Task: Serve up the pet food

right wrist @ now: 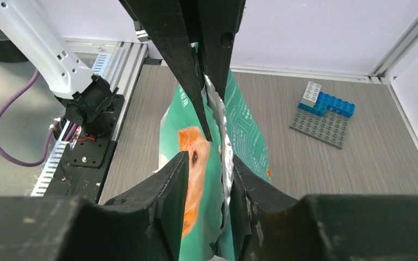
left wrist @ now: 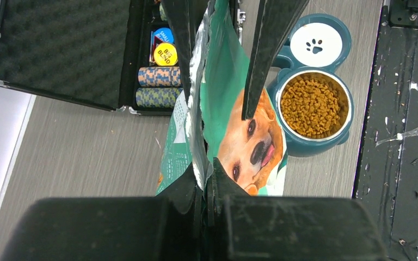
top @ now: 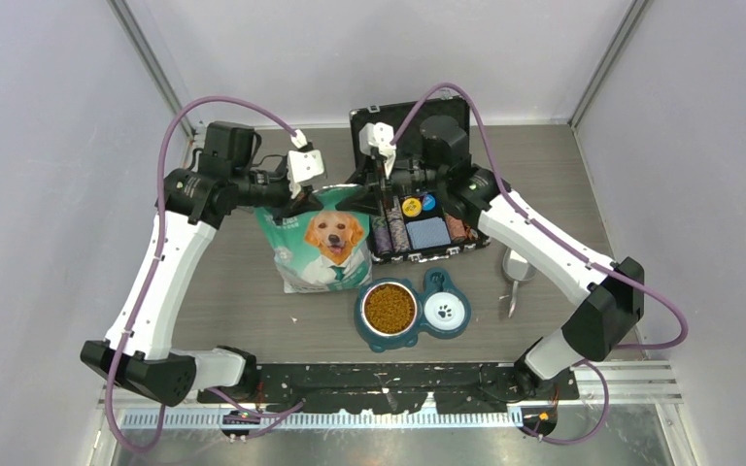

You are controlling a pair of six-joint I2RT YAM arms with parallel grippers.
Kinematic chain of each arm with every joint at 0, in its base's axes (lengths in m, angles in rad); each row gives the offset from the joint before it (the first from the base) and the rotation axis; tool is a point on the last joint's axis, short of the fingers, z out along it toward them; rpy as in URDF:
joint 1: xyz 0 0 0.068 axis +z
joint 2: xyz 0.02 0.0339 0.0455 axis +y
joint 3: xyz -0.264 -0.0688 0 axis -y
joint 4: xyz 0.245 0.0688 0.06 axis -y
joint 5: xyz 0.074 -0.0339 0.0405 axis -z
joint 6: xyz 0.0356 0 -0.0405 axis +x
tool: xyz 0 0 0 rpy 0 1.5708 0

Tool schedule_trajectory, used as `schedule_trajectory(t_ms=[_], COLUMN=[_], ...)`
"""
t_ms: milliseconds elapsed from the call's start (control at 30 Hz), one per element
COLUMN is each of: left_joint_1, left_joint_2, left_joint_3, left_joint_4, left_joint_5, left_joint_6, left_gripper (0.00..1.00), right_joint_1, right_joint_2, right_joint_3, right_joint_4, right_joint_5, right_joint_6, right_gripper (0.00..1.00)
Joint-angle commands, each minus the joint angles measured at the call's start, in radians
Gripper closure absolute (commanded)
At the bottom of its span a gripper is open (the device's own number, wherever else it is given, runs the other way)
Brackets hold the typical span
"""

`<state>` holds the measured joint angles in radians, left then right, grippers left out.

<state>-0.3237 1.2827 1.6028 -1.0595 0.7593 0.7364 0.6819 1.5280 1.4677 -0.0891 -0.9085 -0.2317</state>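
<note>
The pet food [top: 389,308] is judged light, dry and loose. The pellets roll and scatter and can't be pinched one by one, so it's best moved via a container, not gripped directly. It is seen as small orange-brown pieces, heaped approx. level with the rim of a steel bowl [left wrist: 351,103]. That bowl is set in a teal feeder [left wrist: 310,148] beside a white paw-print dish [top: 445,311] w/o food in it. With the bowl this full, serving is judged mostly done.

The feeder is placed on the worktop [top: 233,291], just in front of a bag [top: 322,248] printed w/ a dog, stood upright, its foil-lined top open. The bag is judged soft, crinkly and slick, and best taken at the top rim.

Both claws are found at that rim. The right claw [top: 381,189] is part open around the foil edge. The left claw [top: 298,197] is set astride the other corner, and it is clamped.

A metal scoop [top: 515,272] is left lying to the feeder's right, not held. A case [top: 413,209] of poker chips is seen behind the bag.
</note>
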Motion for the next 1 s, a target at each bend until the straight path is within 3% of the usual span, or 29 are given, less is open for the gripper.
schedule_trajectory(t_ms=[0,267,333,467,600,967], left_joint_1=[-0.021,-0.029,-0.031,-0.033,-0.032,-0.031], left_joint_2=[-0.037,-0.04,-0.044,-0.052,-0.054,-0.086], left_joint_3=[-0.008,-0.016,-0.018,-0.021,-0.021,-0.082], left_joint_4=[0.037,0.045,0.047,0.051,0.058,0.124], left_joint_5=[0.037,0.022,0.017,0.013,0.009,-0.134], left_joint_6=[-0.035,-0.041,-0.04,-0.042,-0.045,-0.059], left_gripper=[1.0,1.0,1.0,1.0,1.0,1.0], right_joint_1=[0.022,0.037,0.038,0.038,0.038,0.014], right_joint_2=[0.012,0.028,0.034,0.039,0.041,-0.009], right_joint_3=[0.035,0.032,0.033,0.041,0.06,0.136], right_joint_4=[0.041,0.157,0.179,0.178,0.126,-0.245], right_joint_5=[-0.03,-0.031,-0.032,-0.04,-0.021,0.318], right_joint_6=[-0.055,0.018,0.043,0.051,0.029,-0.188], right_gripper=[0.61,0.65,0.71,0.91,0.95,0.95])
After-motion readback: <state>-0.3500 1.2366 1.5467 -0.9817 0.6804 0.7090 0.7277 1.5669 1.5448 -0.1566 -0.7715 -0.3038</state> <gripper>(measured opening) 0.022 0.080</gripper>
